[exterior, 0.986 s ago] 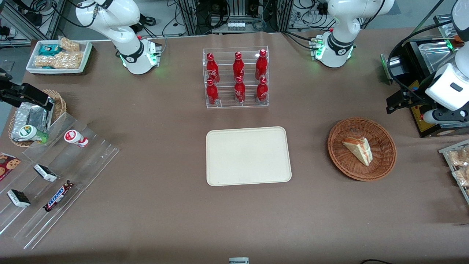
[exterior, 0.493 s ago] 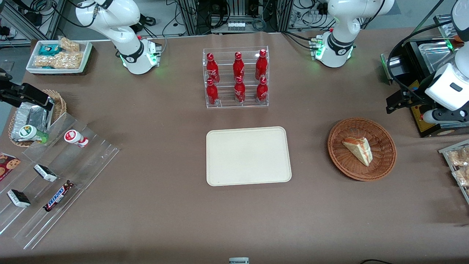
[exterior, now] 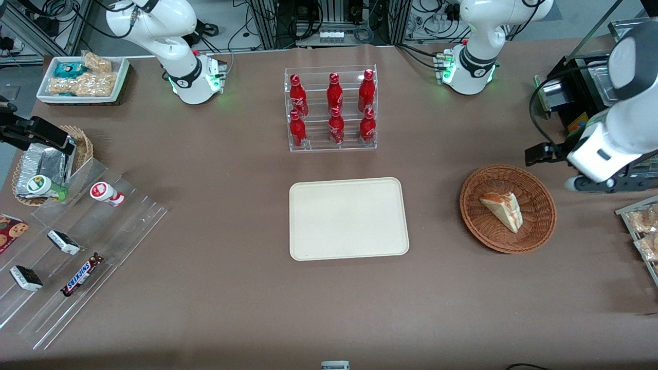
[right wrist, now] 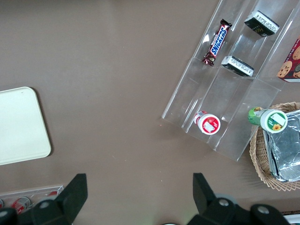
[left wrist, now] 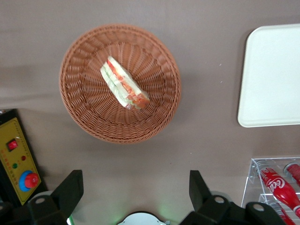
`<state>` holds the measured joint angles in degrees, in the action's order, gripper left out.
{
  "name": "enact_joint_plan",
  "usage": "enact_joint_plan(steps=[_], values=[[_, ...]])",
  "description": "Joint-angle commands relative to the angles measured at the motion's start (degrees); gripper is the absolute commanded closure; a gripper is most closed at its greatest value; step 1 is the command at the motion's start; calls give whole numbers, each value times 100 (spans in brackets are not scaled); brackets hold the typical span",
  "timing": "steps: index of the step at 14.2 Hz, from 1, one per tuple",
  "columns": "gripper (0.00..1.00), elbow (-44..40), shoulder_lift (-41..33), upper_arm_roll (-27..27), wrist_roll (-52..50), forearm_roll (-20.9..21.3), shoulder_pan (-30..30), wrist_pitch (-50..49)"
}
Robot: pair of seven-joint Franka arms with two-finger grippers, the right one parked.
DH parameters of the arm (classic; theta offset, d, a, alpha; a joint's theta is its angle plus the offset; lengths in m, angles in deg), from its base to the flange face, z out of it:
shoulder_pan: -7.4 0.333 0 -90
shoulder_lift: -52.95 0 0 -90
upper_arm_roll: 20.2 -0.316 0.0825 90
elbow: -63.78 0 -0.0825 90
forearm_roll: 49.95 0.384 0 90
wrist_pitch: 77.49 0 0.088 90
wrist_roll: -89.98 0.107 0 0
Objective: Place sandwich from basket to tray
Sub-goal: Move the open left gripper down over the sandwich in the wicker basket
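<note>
The gripper [left wrist: 133, 199] is held in the air, well above the table [exterior: 231, 308], near the basket [exterior: 540, 226] but not over its middle; it is a bit farther from the front cam than the basket. Its fingers [left wrist: 70, 190] are spread wide apart and nothing is held between them. In the wrist view the whole basket [left wrist: 75, 103] is seen below the fingertips, w/ the sandwich [left wrist: 124, 83] lying in it, approx. in the centre, flat on the woven bottom. The sandwich is not touched by the gripper.

In the front view the sandwich [exterior: 503, 208] is seen w/ its pointed end turned toward the front cam, the red-orange filling at the wider end. The tray [exterior: 348, 218] is lying flat, well apart from the basket, toward the parked arm's end from the gripper; nothing is on it. One end of the tray [left wrist: 272, 75] is seen also in the wrist view.

A clear rack w/ red bottles [exterior: 331, 108] is standing farther from the front cam than the tray. A black box w/ a yellow panel [left wrist: 16, 159] is just beside the gripper, close to the basket rim but not touching it.
</note>
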<state>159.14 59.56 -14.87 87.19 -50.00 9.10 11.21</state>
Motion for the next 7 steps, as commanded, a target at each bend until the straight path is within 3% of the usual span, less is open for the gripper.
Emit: enact_joint_plan(steps=[1,7], values=[[0,612,70,-67,15,13,58,663],[0,2134,157,-103,-1378,31,226,2668]])
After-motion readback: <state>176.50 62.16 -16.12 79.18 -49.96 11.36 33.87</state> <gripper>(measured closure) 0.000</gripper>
